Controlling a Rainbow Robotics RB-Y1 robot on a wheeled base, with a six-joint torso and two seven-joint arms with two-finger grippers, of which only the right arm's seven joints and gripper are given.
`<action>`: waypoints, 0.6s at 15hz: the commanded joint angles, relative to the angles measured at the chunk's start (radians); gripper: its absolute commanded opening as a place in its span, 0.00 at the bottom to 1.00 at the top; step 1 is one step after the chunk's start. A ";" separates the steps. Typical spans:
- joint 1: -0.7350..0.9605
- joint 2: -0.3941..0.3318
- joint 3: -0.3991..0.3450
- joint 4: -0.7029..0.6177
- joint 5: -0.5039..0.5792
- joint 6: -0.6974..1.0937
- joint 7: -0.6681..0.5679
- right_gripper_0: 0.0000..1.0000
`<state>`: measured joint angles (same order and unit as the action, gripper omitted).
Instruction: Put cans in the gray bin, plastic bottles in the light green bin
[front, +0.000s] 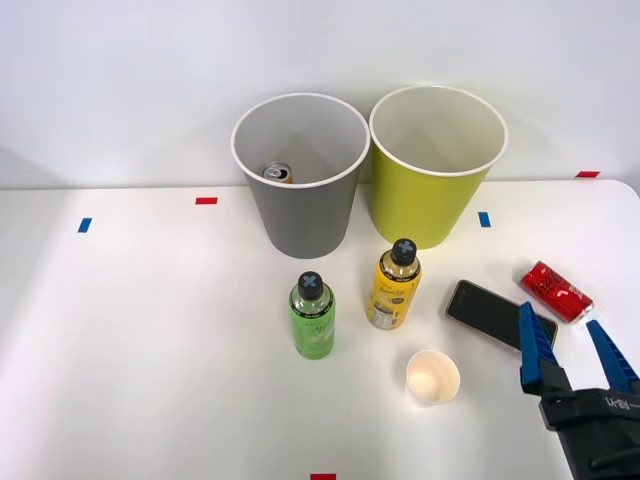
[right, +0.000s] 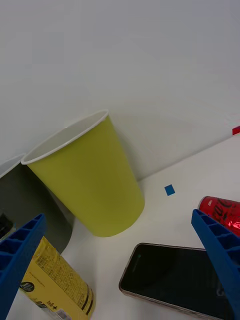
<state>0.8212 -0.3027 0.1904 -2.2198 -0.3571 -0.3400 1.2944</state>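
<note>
The gray bin (front: 300, 175) stands at the back of the table with one can (front: 277, 172) lying inside it. Beside it on the right is the light green bin (front: 436, 165) (right: 90, 175). A red can (front: 556, 291) (right: 224, 211) lies on its side at the right of the table. In front of the bins stand two plastic bottles with black caps, a green one (front: 312, 315) and a yellow one (front: 394, 285) (right: 55, 282). My right gripper (front: 566, 335) (right: 120, 300) is open at the lower right, just in front of the red can, holding nothing.
A black phone (front: 496, 314) (right: 175, 277) lies flat between the yellow bottle and the red can, under my open fingers. A small white paper cup (front: 432, 377) stands near the front, left of the gripper. Coloured tape marks dot the white table (front: 150, 330).
</note>
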 joint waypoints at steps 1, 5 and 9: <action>0.010 0.039 -0.005 0.000 0.046 0.021 -0.010 1.00; 0.013 0.068 -0.012 0.000 0.099 0.021 -0.035 1.00; -0.011 0.158 -0.048 0.161 0.346 -0.129 -0.175 1.00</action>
<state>0.8247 -0.1780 0.1578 -2.1168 -0.0742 -0.4146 1.1547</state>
